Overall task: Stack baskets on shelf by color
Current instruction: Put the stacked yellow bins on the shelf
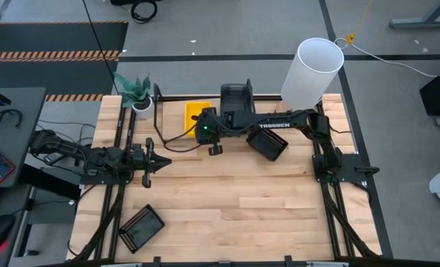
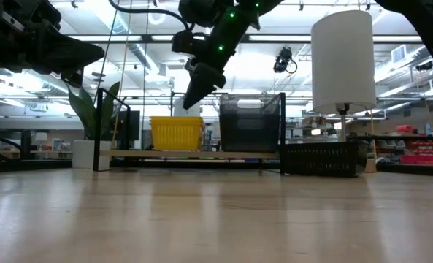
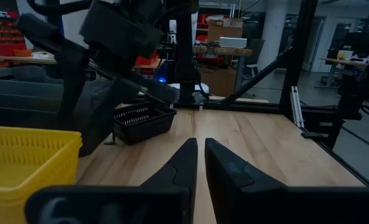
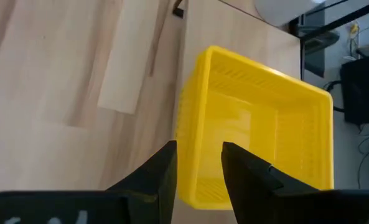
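Baskets in view number about four: one yellow basket (image 1: 197,113) and one grey basket (image 1: 237,96) on the shelf (image 2: 194,154), two black mesh baskets (image 1: 141,227) on the table. Right gripper (image 4: 198,163) hovers empty, fingers parted, above yellow; left gripper (image 3: 200,163) nearly closed, empty.

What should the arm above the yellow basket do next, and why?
Probably pull back and go for a black mesh basket beside the shelf. The right gripper hovers over the yellow basket on the shelf with empty, open jaws, so that one looks placed.
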{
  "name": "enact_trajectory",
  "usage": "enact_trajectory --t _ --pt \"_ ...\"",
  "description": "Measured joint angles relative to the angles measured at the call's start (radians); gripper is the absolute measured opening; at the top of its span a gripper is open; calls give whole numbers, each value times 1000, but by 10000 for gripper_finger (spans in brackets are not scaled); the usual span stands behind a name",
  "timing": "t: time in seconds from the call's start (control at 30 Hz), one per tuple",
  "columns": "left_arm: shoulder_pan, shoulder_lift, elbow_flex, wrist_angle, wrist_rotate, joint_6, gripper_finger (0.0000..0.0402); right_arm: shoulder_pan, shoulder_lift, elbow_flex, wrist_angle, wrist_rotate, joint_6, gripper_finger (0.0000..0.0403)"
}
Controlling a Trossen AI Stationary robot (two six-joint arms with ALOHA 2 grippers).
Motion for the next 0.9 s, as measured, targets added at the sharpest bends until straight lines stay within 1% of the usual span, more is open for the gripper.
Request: enact_trajectory --t 0.23,0.3,0.37,0.5,0.63,0.83,0.9 --pt "0 0 0 0 0 0 28 -7 0 -81 53 5 -4 130" --pt "0 0 0 0 0 0 28 -7 1 -109 70 48 -10 130" --pt "0 0 0 0 0 0 30 -8 2 -113 76 86 -20 130" --pt "0 0 0 0 0 0 37 -6 0 -111 84 79 -53 123" --pt "0 0 0 0 0 0 38 -5 0 -111 83 77 -42 91" --pt "0 0 0 0 0 0 30 5 0 -111 52 73 15 19" --pt "0 0 0 0 0 0 28 10 0 -111 48 89 41 12"
